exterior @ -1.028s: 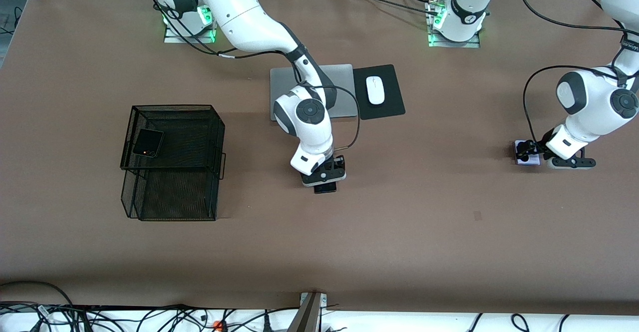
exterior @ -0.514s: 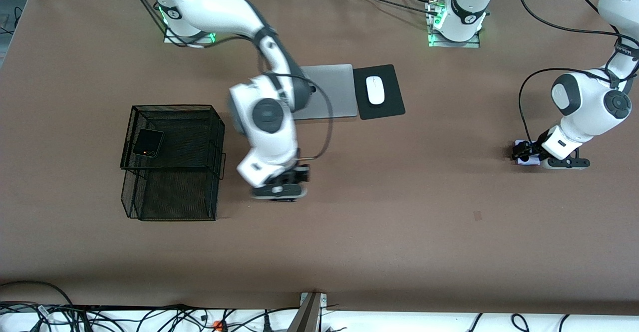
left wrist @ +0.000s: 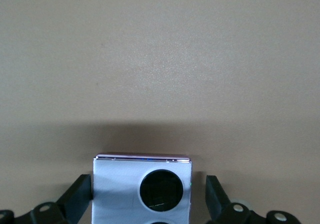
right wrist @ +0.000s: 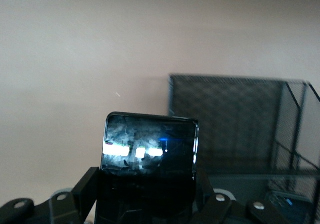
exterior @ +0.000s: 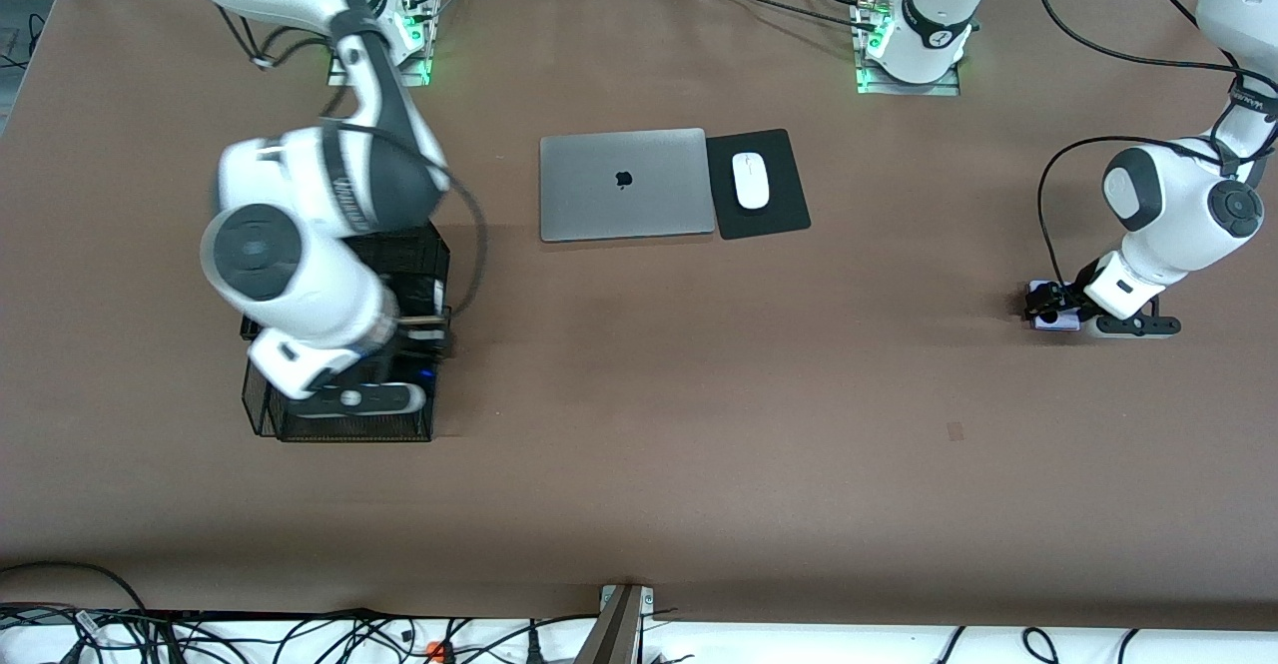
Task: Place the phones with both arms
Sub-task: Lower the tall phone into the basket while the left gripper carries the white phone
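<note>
The left wrist view looked down on bare brown table [left wrist: 160,59]. The lavender flip phone [left wrist: 142,189] lay flat on it, one round black lens [left wrist: 161,190] plain on its face and what seemed the rim of a second just showing below it. The left gripper [left wrist: 150,199] straddled the phone, one black finger [left wrist: 77,199] on each side of it, each standing a little off the phone's edge rather than pressed against it. A soft shadow lay across the table just past the phone.
</note>
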Robot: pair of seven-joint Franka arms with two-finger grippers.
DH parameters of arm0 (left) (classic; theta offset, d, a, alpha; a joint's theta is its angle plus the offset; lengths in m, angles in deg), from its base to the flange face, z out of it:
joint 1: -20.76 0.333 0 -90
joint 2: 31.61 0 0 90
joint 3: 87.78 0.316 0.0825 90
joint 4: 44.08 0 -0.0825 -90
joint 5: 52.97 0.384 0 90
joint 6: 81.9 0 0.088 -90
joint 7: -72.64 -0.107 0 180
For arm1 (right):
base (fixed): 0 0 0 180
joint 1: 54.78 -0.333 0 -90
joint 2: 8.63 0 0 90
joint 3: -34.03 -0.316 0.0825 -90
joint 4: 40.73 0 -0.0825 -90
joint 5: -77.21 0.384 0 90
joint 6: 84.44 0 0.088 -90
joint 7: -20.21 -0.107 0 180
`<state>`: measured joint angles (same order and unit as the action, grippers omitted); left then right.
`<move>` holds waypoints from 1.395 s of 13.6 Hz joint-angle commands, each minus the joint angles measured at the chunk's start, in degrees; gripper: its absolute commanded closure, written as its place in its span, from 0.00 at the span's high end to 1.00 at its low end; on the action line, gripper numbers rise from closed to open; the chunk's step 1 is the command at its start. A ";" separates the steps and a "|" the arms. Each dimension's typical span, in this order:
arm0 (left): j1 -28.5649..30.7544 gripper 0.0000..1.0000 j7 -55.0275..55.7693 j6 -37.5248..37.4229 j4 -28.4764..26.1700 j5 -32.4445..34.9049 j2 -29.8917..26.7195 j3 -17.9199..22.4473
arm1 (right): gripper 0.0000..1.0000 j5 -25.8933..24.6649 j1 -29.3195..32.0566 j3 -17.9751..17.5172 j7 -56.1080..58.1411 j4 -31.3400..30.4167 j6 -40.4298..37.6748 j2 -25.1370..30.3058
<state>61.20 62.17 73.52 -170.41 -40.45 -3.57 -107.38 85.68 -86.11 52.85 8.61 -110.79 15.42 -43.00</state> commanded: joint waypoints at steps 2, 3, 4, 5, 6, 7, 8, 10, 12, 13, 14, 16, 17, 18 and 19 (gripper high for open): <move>0.44 1.00 -0.43 0.76 -0.14 0.13 0.17 -0.09 | 0.06 -0.64 -0.93 -0.36 0.35 -25.24 5.85 16.49; 0.44 1.00 -0.43 0.68 -0.14 1.35 0.17 0.00 | 0.06 -0.73 -0.93 -0.27 0.35 -31.13 9.27 19.49; 0.44 1.00 -0.34 0.68 -0.14 2.58 0.17 0.09 | 0.06 -0.73 -0.93 -0.36 0.27 -36.15 12.17 21.95; 0.35 1.00 -0.34 0.68 -0.14 2.94 0.26 0.17 | 0.06 -0.73 -0.93 -0.36 -0.17 -40.81 14.90 23.54; 0.35 1.00 -0.43 0.68 -0.14 3.03 0.26 0.26 | 0.06 -0.65 -0.93 -0.36 -0.52 -43.21 16.14 24.17; 0.35 1.00 -0.43 0.68 -0.14 3.73 0.26 0.35 | 0.06 -0.56 -0.93 -0.36 -0.53 -44.71 16.85 24.35; 0.35 1.00 -0.34 0.68 -0.14 4.35 0.34 0.53 | 0.06 -0.56 -0.93 -0.27 -0.53 -45.42 16.95 24.26; 0.35 1.00 -0.34 0.68 -0.14 4.97 0.61 0.88 | 0.06 -0.47 -0.93 0.60 -0.53 -47.00 16.95 24.18; 0.35 1.00 -0.34 0.85 0.03 4.97 1.22 0.88 | 0.06 -0.56 -0.93 1.22 -0.53 -47.62 17.04 24.00; 0.35 1.00 -0.25 0.94 0.12 4.97 1.31 0.88 | 0.06 -0.47 -0.84 1.57 -0.53 -47.63 17.38 23.74; 0.35 1.00 -0.25 0.94 0.12 4.97 1.49 0.88 | 0.06 -0.56 -0.84 1.57 -0.53 -47.63 18.35 23.56; 0.35 1.00 -0.25 1.20 0.12 4.97 1.66 0.88 | 0.06 -0.56 -0.84 1.57 -0.53 -47.71 20.45 22.77; 0.35 1.00 -0.25 1.90 0.12 4.97 2.18 0.88 | 0.06 -0.56 -0.84 1.57 -0.53 -47.71 21.25 22.16; 0.35 1.00 -0.25 2.08 0.21 4.97 2.45 0.97 | 0.06 -0.47 -0.84 1.57 -0.53 -47.71 21.78 21.81; 0.35 1.00 -0.25 2.08 0.29 4.97 2.54 0.97 | 0.06 -0.47 -0.84 1.57 -0.53 -47.80 22.22 21.46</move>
<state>61.23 62.03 74.45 -170.41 -37.13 -1.89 -106.44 85.61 -86.55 54.18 8.70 -157.72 36.26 -21.84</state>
